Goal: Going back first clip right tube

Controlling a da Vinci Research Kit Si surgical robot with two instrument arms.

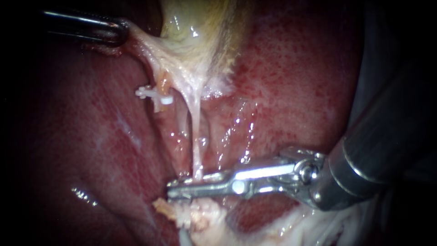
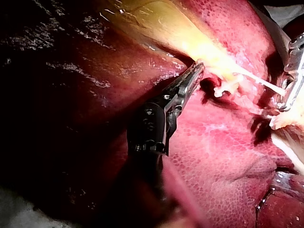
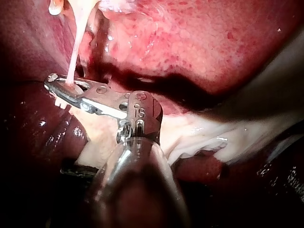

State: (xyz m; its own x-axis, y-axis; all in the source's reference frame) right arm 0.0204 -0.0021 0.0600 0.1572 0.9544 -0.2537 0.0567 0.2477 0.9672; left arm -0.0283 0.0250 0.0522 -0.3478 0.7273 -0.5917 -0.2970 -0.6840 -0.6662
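The right tube (image 1: 196,136) is a thin pale strand running down from the gallbladder (image 1: 191,27) to my right instrument (image 1: 175,190). Its jaws stand open by a narrow gap, with the tube's lower end between them; the right wrist view shows the tube (image 3: 76,42) entering the jaws of that instrument (image 3: 56,84). No clip shows on this tube. To its left, a white clip (image 1: 154,94) sits on a short tube. At the upper left, my left instrument (image 1: 119,31) is shut on gallbladder tissue and holds it taut, as the left wrist view also shows (image 2: 197,70).
Red liver (image 1: 296,82) surrounds the tubes. Below the right jaws lies a yellowish, ragged stub of tissue (image 1: 182,216) with white bits on it. Pale membrane (image 1: 318,223) lies under the right shaft.
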